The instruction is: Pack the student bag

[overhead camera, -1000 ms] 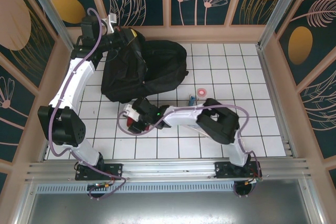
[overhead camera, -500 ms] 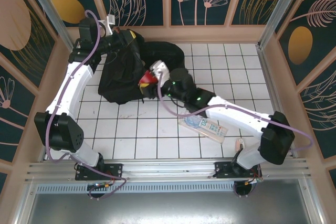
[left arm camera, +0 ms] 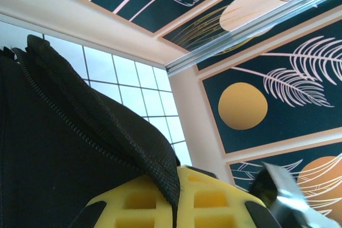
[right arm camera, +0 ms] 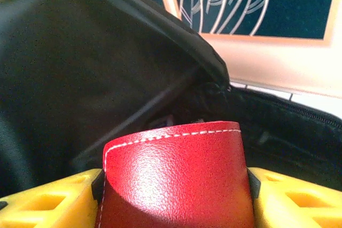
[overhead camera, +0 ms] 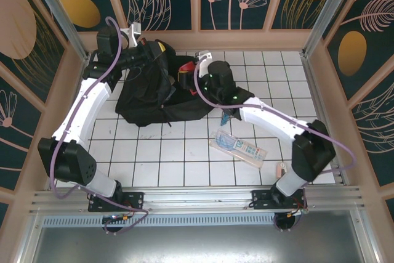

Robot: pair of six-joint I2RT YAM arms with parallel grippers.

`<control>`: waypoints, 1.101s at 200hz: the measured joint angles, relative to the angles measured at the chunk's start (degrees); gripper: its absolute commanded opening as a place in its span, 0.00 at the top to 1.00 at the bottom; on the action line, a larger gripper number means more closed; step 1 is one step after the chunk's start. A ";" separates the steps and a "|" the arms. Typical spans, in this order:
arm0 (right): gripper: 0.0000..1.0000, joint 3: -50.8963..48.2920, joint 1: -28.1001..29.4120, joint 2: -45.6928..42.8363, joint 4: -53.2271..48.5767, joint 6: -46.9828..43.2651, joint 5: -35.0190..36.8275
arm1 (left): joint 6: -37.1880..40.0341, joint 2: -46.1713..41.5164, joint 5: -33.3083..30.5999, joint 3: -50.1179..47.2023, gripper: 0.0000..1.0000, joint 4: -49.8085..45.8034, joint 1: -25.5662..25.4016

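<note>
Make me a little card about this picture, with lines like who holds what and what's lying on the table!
Bag: black student bag, lying on the white tiled table, top open
Left hand: shut on the bag's zipper edge, holding it up
Right hand: shut on a red stitched case, right at the bag's opening
Outside the bag: clear plastic pack and a small blue thing, both on the table
</note>
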 measured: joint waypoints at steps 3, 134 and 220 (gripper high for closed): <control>0.34 0.61 -0.02 1.07 -0.31 0.31 0.09 | 0.00 -0.02 0.02 0.00 1.00 0.00 -0.07; 0.27 32.63 0.00 32.28 -16.83 6.51 -2.36 | -0.04 -0.02 1.27 0.04 1.00 0.46 -2.99; 0.09 24.24 -0.24 31.52 -5.81 12.24 -8.17 | 0.72 -0.04 1.05 0.13 1.00 -0.04 -3.02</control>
